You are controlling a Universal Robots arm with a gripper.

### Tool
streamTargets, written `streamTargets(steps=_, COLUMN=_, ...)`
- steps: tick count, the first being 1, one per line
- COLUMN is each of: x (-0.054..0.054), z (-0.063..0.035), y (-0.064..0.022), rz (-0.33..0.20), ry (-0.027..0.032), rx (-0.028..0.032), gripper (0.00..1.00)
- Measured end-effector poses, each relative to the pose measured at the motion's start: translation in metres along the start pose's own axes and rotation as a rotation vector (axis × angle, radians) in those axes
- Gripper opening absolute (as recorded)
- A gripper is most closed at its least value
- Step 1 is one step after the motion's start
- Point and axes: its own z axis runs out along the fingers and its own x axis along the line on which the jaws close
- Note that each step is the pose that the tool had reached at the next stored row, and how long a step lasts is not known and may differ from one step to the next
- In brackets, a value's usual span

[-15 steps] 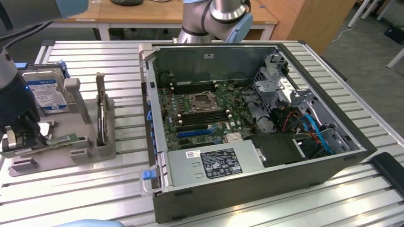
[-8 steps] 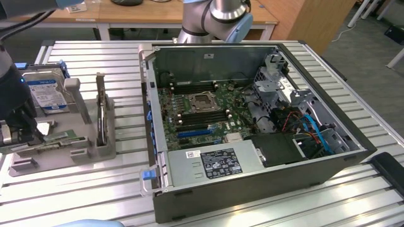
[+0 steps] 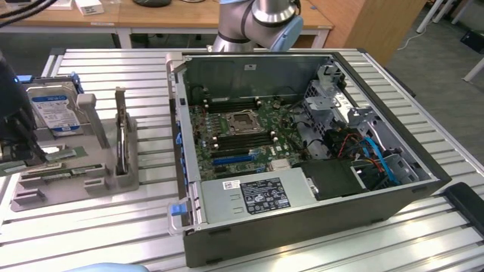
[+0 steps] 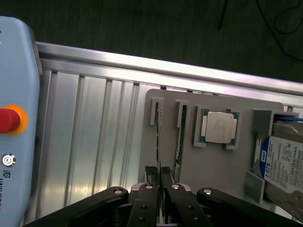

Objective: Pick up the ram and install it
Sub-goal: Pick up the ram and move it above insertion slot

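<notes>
One ribbed aluminium counter (image 3: pixel 113 68) carries everything. Wooden desks (image 3: pixel 151 20) stand behind it, and grey floor (image 3: pixel 446 62) lies to the exterior view's right. On the counter sits one open black case (image 3: pixel 302 238) with its motherboard (image 3: pixel 242 130) bare, and the one arm (image 3: pixel 264 17) rises behind it. Well apart from the case, toward the exterior view's left, is one grey holder (image 4: pixel 213 165). In the wrist view one pale blue pendant (image 4: pixel 14 71) with a red button (image 4: pixel 7 119) lies beside the holder on the counter. The holder carries one drive (image 3: pixel 54 110) with a blue-white label, one square silver processor (image 4: pixel 218 127), and one green stick standing on edge in the slot beside the ram's empty one. The claw (image 4: pixel 159 172) is nearly closed, its two dark fingers pinching the ram's thin edge while the ram hangs above its slot.
</notes>
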Motion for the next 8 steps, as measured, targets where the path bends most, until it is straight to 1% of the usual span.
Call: streamTargets(steps=8, x=-0.001, z=-0.0277, y=0.0006, rz=0.0, ry=0.0, rx=0.0, gripper=0.13)
